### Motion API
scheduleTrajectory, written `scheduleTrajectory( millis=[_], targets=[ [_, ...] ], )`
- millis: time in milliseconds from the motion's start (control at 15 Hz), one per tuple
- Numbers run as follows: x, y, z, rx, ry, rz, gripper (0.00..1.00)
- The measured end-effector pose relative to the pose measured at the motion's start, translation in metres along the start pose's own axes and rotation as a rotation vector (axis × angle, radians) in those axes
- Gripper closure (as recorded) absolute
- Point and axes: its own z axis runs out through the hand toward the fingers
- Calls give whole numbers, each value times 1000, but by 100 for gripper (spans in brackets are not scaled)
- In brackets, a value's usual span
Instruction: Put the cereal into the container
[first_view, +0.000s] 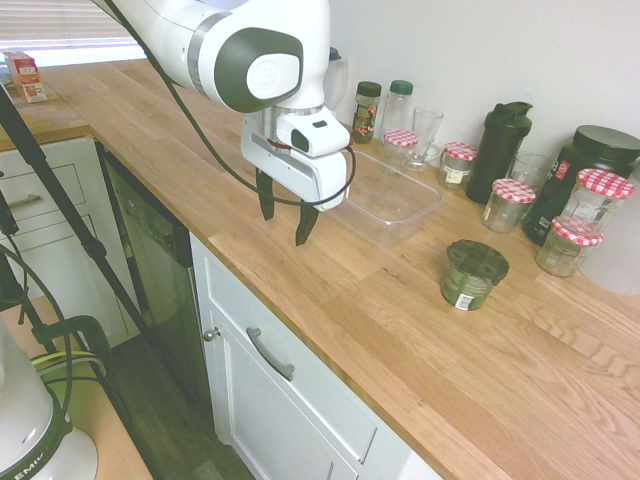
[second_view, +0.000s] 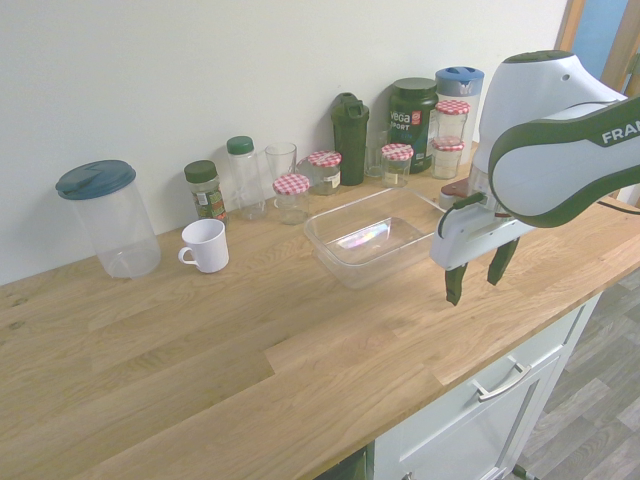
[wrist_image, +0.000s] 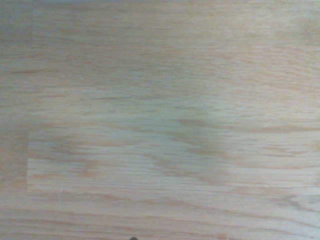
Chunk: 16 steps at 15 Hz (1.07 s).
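Observation:
The cereal (first_view: 472, 273) is a short glass jar with a dark green lid and a small white label, standing upright on the wooden counter. The container (first_view: 385, 203) (second_view: 375, 240), a shallow clear plastic tub, lies empty to the jar's left in the first exterior view. My gripper (first_view: 283, 215) (second_view: 475, 280) hangs open with nothing between its fingers, above the counter at the tub's near side and well apart from the jar. In the second exterior view the arm hides the jar. The wrist view shows only bare wood grain.
Along the wall stand red-checkered-lid jars (first_view: 513, 203), green-capped bottles (first_view: 397, 108), a drinking glass (first_view: 425, 135), a black shaker (first_view: 500, 150) and a dark tub (first_view: 590, 165). A white mug (second_view: 205, 245) and a large clear canister (second_view: 108, 218) stand further along. The counter's front edge (first_view: 300, 300) runs close below the gripper.

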Motion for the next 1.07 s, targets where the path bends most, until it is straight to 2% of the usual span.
scheduleTrajectory(
  millis=[267, 600, 800, 1067],
  targets=[
    [8, -2, 2, 18, 18, 11, 0],
    [32, 6, -39, 90, 95, 62, 0],
    [62, 33, -71, 122, 162, 130, 0],
    [111, 84, -75, 124, 174, 228, 0]
  ],
)
